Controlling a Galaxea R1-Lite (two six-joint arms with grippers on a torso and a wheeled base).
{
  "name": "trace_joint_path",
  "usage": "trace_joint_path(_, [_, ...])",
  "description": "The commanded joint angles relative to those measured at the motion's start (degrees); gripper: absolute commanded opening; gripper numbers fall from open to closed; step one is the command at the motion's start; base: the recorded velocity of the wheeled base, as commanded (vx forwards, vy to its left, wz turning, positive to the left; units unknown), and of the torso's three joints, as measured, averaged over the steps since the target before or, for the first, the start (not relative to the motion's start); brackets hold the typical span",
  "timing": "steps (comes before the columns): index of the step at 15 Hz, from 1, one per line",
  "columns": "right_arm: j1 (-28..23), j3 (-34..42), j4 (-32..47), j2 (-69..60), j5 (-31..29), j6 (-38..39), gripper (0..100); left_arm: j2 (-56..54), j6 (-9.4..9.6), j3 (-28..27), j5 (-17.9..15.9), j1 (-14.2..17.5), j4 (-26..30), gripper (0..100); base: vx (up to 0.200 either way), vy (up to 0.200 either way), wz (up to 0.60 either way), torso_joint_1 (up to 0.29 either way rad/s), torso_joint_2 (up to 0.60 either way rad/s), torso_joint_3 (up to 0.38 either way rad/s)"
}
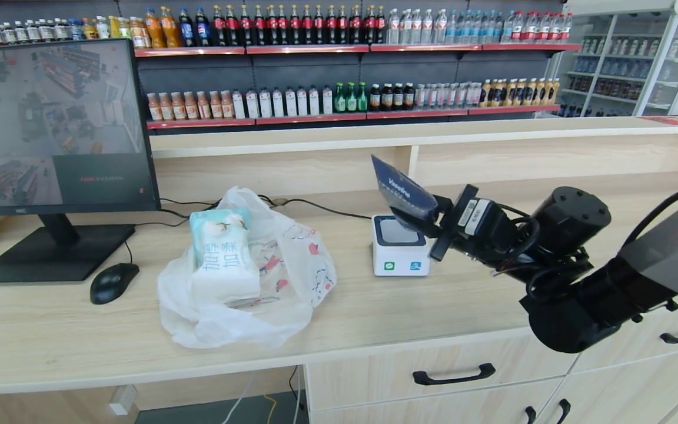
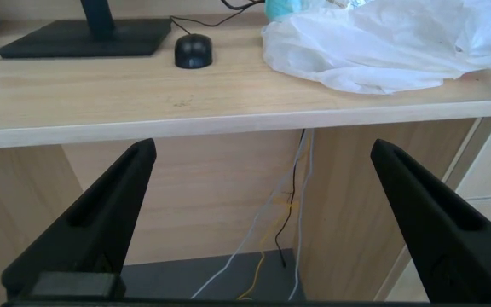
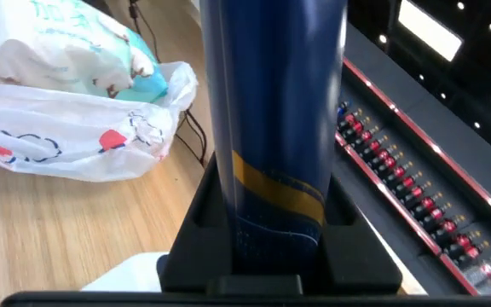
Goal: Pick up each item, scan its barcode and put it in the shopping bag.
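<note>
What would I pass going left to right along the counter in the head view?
In order: black handheld scanner → monitor → mouse → bag → scanner. The right gripper holds a tube right above the scanner, so it gets no separate place.

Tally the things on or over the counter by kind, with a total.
monitor: 1
mouse: 1
shopping bag: 1
tissue pack: 1
scanner: 1
blue tube, held in right gripper: 1
black handheld scanner: 1
Total: 7

Wooden counter (image 1: 433,306), bearing monitor (image 1: 56,126), mouse (image 1: 113,282), shopping bag (image 1: 298,265), white scanner (image 1: 401,259)
</note>
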Motion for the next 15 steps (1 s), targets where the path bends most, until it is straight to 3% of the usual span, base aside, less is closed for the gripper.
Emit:
trace_joint_path(1, [1.3, 6.9, -0.1, -8.9, -6.4, 3.8, 0, 0.0, -0.07, 0.0, 0.0, 0.0, 0.0, 100, 0.000, 0.000, 0.00, 0.000, 0.00, 0.000])
trace_joint_path(4, [3.8, 8.9, -0.1, -12.8, -14.2, 12.9, 0, 0.0, -0.69, 0.0, 0.0, 0.0, 0.1, 100, 0.000, 0.000, 0.00, 0.000, 0.00, 0.000])
trace_joint_path(6, [3.6, 9.7, -0.1, -15.3, -26.8, 25.4, 0, 0.0, -0.69, 0.0, 0.0, 0.0, 0.1, 100, 0.000, 0.000, 0.00, 0.000, 0.00, 0.000])
trace_joint_path(7, [3.0, 10.8, -0.1, -15.5, -29.8, 28.9, 0, 0.0, -0.33, 0.0, 0.0, 0.0, 0.1, 100, -0.200, 0.000, 0.00, -0.002, 0.00, 0.007])
trace_joint_path(10, [2.6, 14.6, -0.1, -16.5, -31.1, 35.2, 0, 0.0, -0.33, 0.0, 0.0, 0.0, 0.1, 100, -0.200, 0.000, 0.00, 0.010, 0.00, 0.002])
trace_joint_path(13, [2.6, 13.8, -0.1, -15.9, -32.6, 36.1, 0, 0.0, -0.51, 0.0, 0.0, 0.0, 0.1, 100, 0.000, 0.000, 0.00, 0.000, 0.00, 0.000])
trace_joint_path(15, [2.7, 13.6, -0.1, -15.2, -32.6, 36.7, 0, 0.0, -0.60, 0.0, 0.0, 0.0, 0.1, 100, 0.000, 0.200, 0.00, 0.010, -0.01, 0.005])
